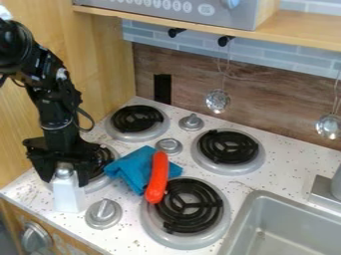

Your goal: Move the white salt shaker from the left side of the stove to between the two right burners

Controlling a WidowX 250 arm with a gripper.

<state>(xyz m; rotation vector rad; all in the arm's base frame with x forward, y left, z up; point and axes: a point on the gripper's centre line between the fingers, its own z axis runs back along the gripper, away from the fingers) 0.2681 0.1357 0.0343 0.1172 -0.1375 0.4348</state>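
Sink (pixel 287 210) cut off, one burner (pixel 103 160) partly hidden

Light wood wall (pixel 100 55), bluish tiles (pixel 143 35)

there are four coil burners (pixel 229 147), three stovetop knobs (pixel 103 213) and one front-panel knob (pixel 35 237). two hooks (pixel 226 40) and two ladles (pixel 218 101) hang at the back. of the rest there is one each: one sausage (pixel 157 179), one cloth (pixel 136 165), one bottle (pixel 68 194), one sink (pixel 279 219), one shelf (pixel 293 36), one microwave (pixel 200 14), one gripper (pixel 65 182).
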